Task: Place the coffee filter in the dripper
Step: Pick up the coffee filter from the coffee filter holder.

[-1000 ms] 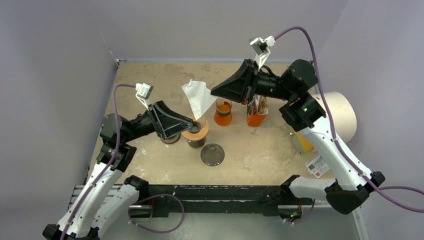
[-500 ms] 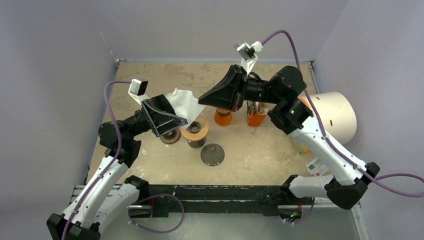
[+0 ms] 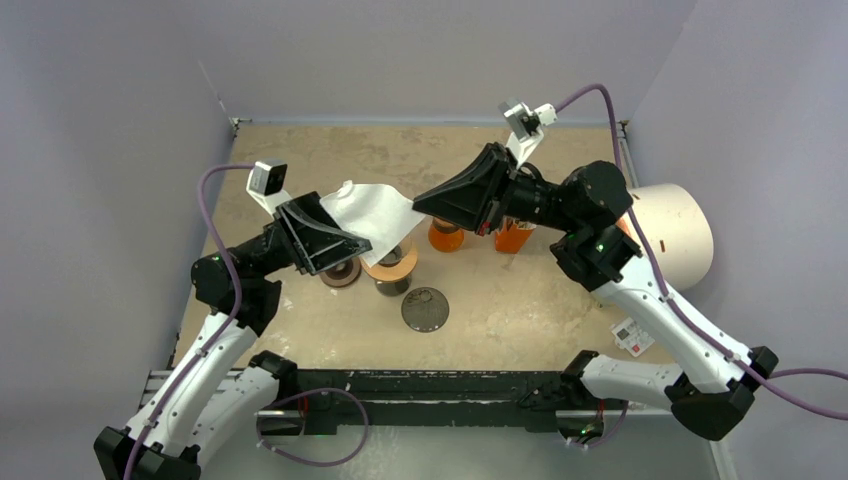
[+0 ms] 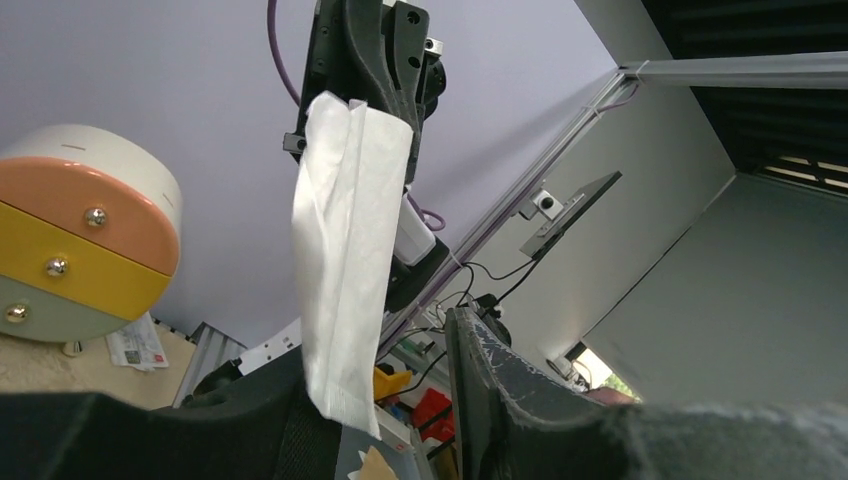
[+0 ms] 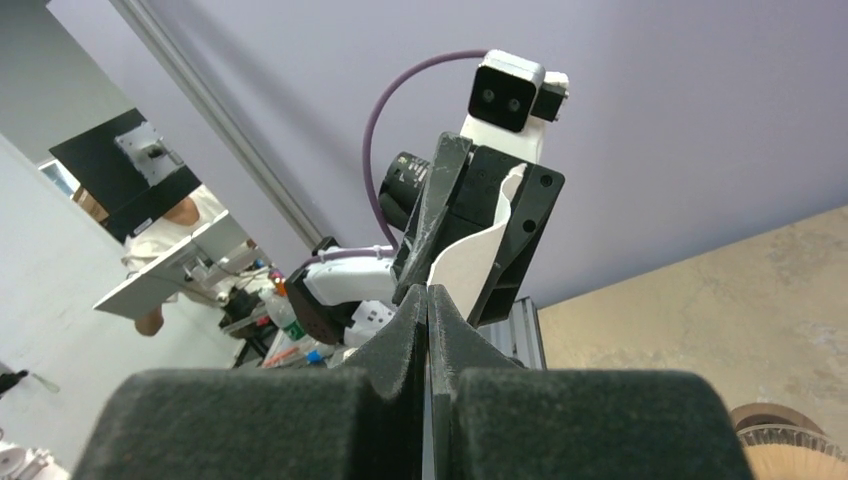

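White coffee filter [image 3: 375, 210], one; dripper [image 3: 400, 266], one

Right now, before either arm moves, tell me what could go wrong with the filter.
1. The right gripper is shut on one end of the coffee filter, and the left gripper stands open around the other; pulling apart could tear or drop it.
2. The filter looks folded flat, so it may not seat in the dripper below.

Orange glass [image 3: 446, 236], dark round lid [image 3: 425, 309]
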Tool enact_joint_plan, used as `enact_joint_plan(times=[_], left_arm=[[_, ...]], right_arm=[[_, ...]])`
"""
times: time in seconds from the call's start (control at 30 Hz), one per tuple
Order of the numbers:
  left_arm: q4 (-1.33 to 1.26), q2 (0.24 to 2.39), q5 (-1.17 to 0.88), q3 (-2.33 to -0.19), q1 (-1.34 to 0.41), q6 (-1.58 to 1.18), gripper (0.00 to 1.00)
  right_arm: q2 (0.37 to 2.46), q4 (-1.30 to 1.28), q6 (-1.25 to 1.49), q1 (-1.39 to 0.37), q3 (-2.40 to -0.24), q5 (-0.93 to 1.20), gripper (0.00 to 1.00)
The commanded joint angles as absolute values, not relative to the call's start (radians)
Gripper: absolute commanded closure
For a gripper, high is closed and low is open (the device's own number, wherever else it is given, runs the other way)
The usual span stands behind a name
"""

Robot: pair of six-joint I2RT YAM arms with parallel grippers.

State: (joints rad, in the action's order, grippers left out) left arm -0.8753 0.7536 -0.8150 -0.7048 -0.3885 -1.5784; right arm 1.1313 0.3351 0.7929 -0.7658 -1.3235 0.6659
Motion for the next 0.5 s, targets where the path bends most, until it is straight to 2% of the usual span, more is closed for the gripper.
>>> enact_joint_plan(times=[0.0, 0.27, 0.47], left_arm=[[-0.918, 0.745, -0.816, -0.698, -0.385, -1.579, 0.62], [-0.821, 0.744, -0.811, -0.714, -0.385, -1.519, 0.61], [-0.804, 0.757, -0.813, -0.73, -0.385, -1.499, 0.65]], right_arm=[[1.087, 0.436, 0.796, -0.77, -1.296, 0.607, 1.0], [1.087, 0.474, 0.808, -0.783, -1.276, 0.591, 1.0], [1.097, 0.481, 0.799, -0.794, -1.269, 0.579, 1.0]])
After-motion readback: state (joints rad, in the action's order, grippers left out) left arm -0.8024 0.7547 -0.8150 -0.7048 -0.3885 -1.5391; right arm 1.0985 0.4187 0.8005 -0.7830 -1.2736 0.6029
